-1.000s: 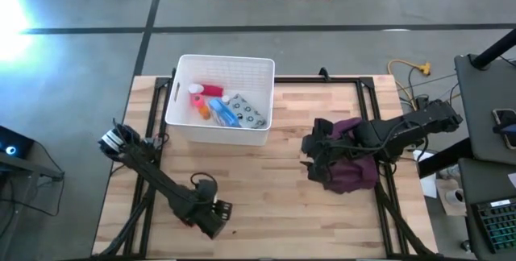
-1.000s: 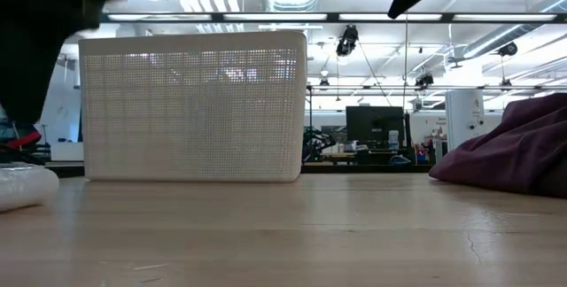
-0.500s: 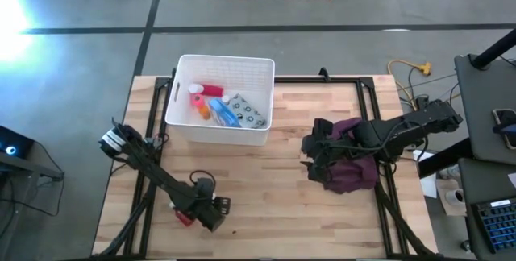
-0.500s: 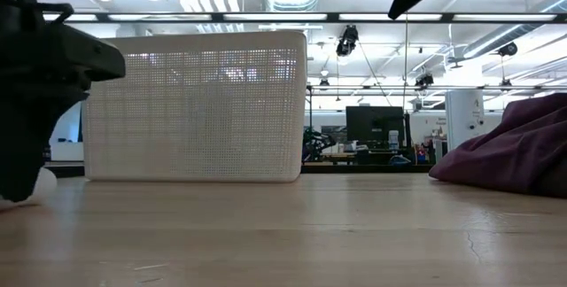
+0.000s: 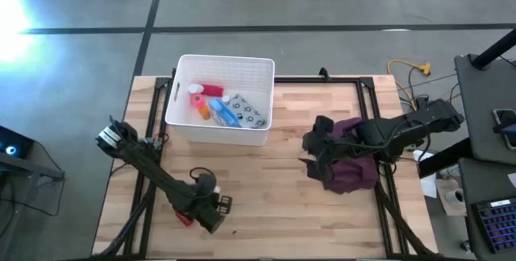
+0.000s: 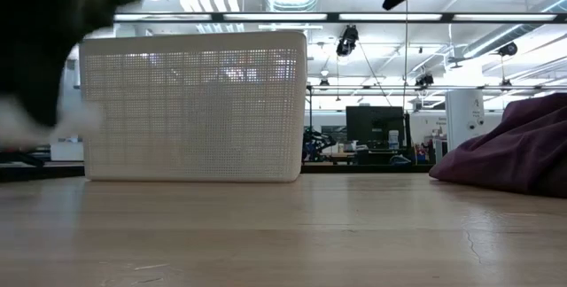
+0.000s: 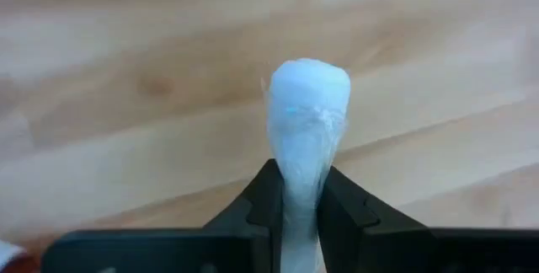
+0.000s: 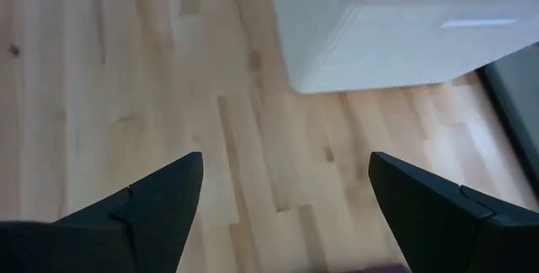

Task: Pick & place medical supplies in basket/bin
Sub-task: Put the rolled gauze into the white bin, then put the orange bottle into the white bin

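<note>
The white perforated basket (image 5: 218, 134) stands at the far left of the table and holds red, pink, orange and blue items and a pale green flat pack (image 5: 246, 112). Near the front left, my left gripper (image 5: 208, 206) is shut on a soft white wrapped pack (image 7: 307, 109). That pack shows as a white blur (image 6: 40, 119) above the table in the low view. A small red item (image 5: 184, 217) lies on the wood beside this gripper. My right gripper (image 5: 310, 152) hangs open over the right half, next to the maroon cloth (image 5: 351, 164), with nothing between its fingers (image 8: 168, 193). My left gripper pinches the soft white pack between its two fingers, which come from above and point down. The pack is squeezed narrow where the fingers meet it (image 7: 301, 190) and bulges out beyond their tips. It is lifted clear of the table.
The maroon cloth (image 6: 523, 145) lies heaped at the right edge under my right arm. Bare wood spreads across the middle and the near side of the table (image 5: 274, 205). The basket's near wall (image 8: 396, 37) shows ahead of my right gripper.
My left gripper has come down on the white pack that lay on the table, shut on it and lifted it clear. The red item beside it now shows. My right gripper has stayed open and still.
</note>
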